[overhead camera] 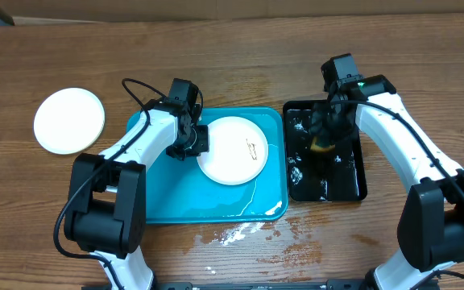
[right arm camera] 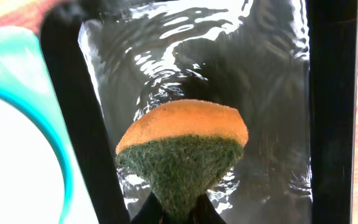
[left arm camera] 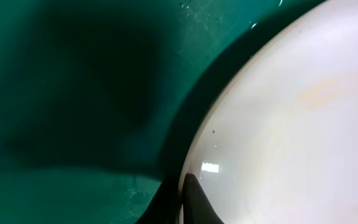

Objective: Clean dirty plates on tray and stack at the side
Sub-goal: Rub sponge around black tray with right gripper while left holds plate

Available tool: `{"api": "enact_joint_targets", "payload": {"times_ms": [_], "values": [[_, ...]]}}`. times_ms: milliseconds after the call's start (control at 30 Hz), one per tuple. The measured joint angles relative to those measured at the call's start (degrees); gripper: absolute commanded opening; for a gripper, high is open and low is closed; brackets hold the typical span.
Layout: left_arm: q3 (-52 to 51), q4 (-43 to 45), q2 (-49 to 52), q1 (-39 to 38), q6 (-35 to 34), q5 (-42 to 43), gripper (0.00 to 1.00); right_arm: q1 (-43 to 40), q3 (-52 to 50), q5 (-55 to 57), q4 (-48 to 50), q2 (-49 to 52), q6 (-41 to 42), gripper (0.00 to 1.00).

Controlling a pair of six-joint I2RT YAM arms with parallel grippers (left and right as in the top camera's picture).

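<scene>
Left gripper (overhead camera: 193, 139): clenched on the left rim of a round white shallow plate (overhead camera: 232, 151). In the left wrist view two dark fingers show at the bottom edge of the frame, right against that rim. The plate's pale face fills the right half, with a few tiny dark specks near its edge.

The plate lies flat in the upper right part of a large turquoise rectangular plastic tray with a raised rim (overhead camera: 159, 201), at the centre of the overhead frame. There is a small dark smudge on the plate's right side. A wet film lies on the tray floor toward its lower right corner.

Right gripper (right arm camera: 178, 214): grasping a sponge of orange foam backed with green scouring pad (right arm camera: 182, 146), pinched at the green layer's lower tip. The sponge hangs over a glossy black rectangular tray (right arm camera: 331, 93) holding rippled water; I cannot tell whether it touches the water. In the overhead view the black tray sits just beside the turquoise tray's right edge.

A second round white plate (overhead camera: 69, 121) lies alone on the brown wooden table (overhead camera: 240, 56), upper left of the overhead frame, well apart from the turquoise tray. Spilled water (overhead camera: 236, 234) glints on the wood just below the tray's lower edge.
</scene>
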Motion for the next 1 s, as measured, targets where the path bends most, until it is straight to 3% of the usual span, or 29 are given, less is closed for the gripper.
{"api": "enact_joint_targets", "payload": {"times_ms": [100,167,200,267,300,500,633,833,1000], "values": [[0.0,-0.6,0.0,0.0,-3.5,0.0,0.07,0.0,0.0,-0.5,-2.1,0.0,1.4,0.04],[0.0,-1.9,0.0,0.0,-6.0,-0.2,0.32,0.0,0.0,-0.7,-1.9,0.0,2.3,0.04],[0.0,-2.7,0.0,0.0,-7.5,-0.4,0.5,0.0,0.0,-0.7,-1.5,0.0,2.7,0.04],[-0.1,-3.2,0.0,0.0,-9.2,-0.5,0.54,0.0,0.0,-0.7,-1.1,0.0,3.1,0.04],[-0.1,-3.1,0.0,0.0,-9.9,-0.6,0.52,0.0,0.0,-0.7,-1.2,0.0,3.2,0.04],[-0.1,-1.7,0.0,0.0,-12.5,-3.2,0.04,0.0,-0.3,-0.7,-0.4,0.0,3.8,0.04],[-0.1,-1.7,-0.4,0.0,-12.8,-3.6,0.05,0.0,-1.7,-0.7,0.6,0.0,3.8,0.04],[-0.1,-2.4,-0.3,0.0,-13.2,-3.1,0.34,0.0,-3.4,-0.7,1.5,0.0,3.8,0.04],[-0.1,-2.6,-0.3,0.0,-12.1,-2.7,0.36,0.0,-3.4,-0.7,1.7,0.0,3.8,0.04]]}}
